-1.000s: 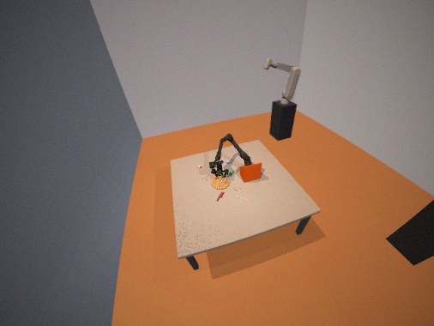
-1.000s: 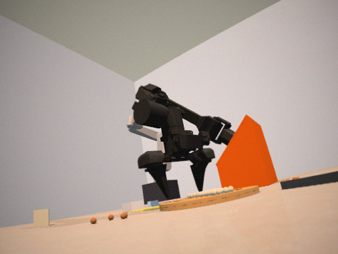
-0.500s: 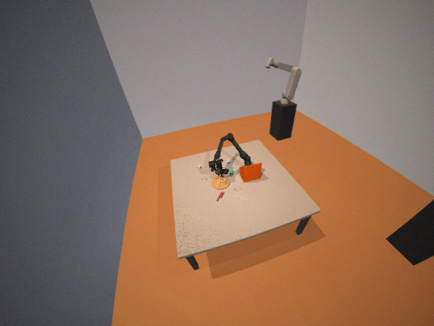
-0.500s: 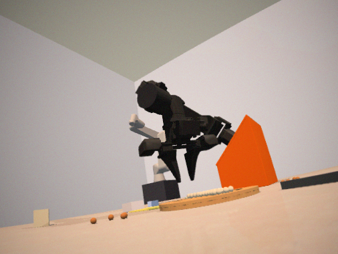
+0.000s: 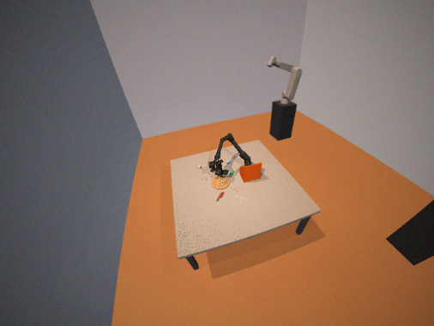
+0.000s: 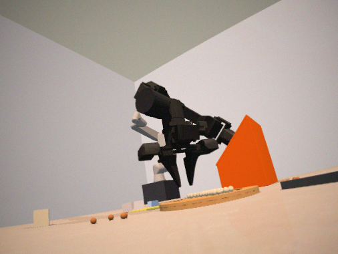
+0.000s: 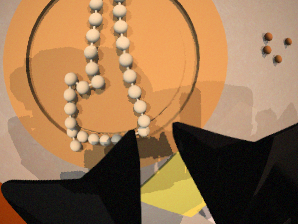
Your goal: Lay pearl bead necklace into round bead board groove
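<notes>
The pearl bead necklace [image 6: 214,191] [image 7: 126,59] lies on the round bead board [image 5: 214,185] [image 6: 207,202] [image 7: 215,30]. In the wrist view two long strands run across the inside of the circular groove. The left strand has a sharp kink, and a short row of beads lies along the groove's near arc, with a bead or two at its left end outside the groove line. The far end is out of the wrist view. My gripper [image 6: 185,185] [image 7: 153,132] is partly open with nothing between its fingers. It points down above the board's near edge, close to the right end of that row.
A yellow flat piece [image 7: 167,197] lies below the fingers. A tall orange block [image 5: 250,172] [image 6: 244,157] stands beside the board. Small brown beads [image 6: 123,215] [image 7: 268,37], a cream block [image 6: 41,218], a blue block [image 6: 153,203] and a red-and-dark object [image 5: 220,196] lie around.
</notes>
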Available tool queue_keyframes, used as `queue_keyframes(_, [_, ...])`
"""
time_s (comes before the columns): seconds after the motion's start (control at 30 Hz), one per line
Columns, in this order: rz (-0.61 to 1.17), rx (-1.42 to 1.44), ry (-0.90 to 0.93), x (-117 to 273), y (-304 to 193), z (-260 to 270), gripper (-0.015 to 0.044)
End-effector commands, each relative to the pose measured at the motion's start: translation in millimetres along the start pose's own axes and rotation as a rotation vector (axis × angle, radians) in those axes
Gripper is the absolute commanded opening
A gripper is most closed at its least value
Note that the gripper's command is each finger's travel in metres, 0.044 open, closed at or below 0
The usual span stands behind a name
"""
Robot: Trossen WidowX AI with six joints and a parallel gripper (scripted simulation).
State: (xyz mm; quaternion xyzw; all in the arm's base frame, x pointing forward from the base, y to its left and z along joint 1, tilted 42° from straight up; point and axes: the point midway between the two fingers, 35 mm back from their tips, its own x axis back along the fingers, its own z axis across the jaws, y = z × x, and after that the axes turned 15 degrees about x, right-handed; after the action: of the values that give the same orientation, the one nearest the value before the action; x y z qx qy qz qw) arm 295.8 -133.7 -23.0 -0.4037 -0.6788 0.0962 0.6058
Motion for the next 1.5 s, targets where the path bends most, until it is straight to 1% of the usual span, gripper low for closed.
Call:
queue_keyframes(0.0, [0.002,0.009,0.006,-9,1,2,0.012])
queue_keyframes(0.33, [0.004,0.011,0.01,-25,1,4,0.012])
queue_keyframes(0.57, [0.004,0.011,0.01,-26,0,4,0.012])
queue_keyframes(0.7, [0.004,0.005,0.007,-23,0,3,0.0015])
queue_keyframes(0.73, [0.004,0.005,0.007,-23,0,3,0.0])
queue_keyframes(1.47, [0.004,0.005,0.007,-23,0,3,0.0])
